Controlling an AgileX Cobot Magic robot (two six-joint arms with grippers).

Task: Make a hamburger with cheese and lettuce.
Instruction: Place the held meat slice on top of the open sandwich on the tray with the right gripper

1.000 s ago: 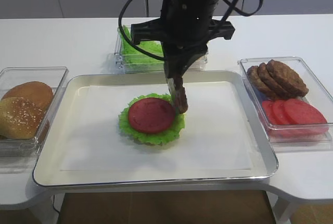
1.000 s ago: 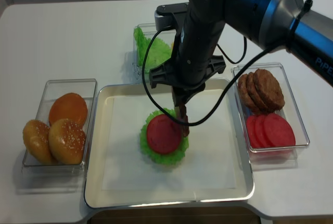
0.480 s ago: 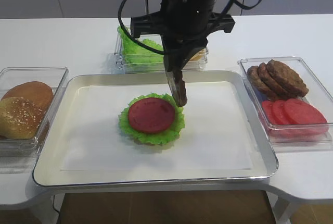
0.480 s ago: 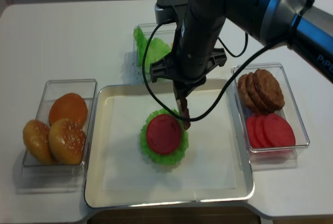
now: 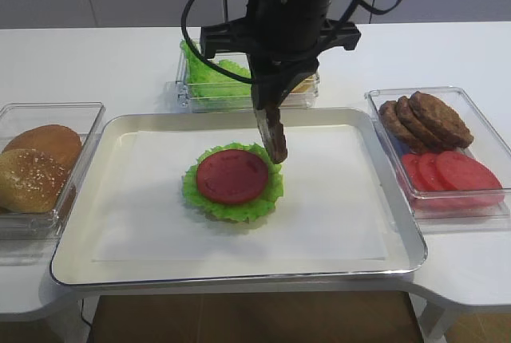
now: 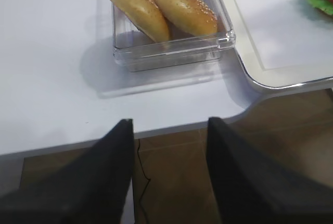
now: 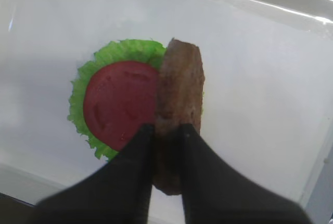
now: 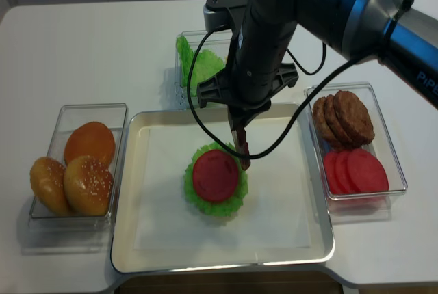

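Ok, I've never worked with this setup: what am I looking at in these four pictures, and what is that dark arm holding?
It is a two-armed table robot with a camera on each wrist. Two pictures look down on the table from above; the other two look out from the wrists, past the dark fingers.

A metal tray holds the hamburger so far: lettuce rim with a tomato slice on top. Around it stand clear boxes: sesame buns on the left, patties and tomato slices on the right, and spare lettuce behind.

The right gripper is shut on a brown patty, held on edge just beside the stack. The left gripper is open and empty, by the table edge near the buns.
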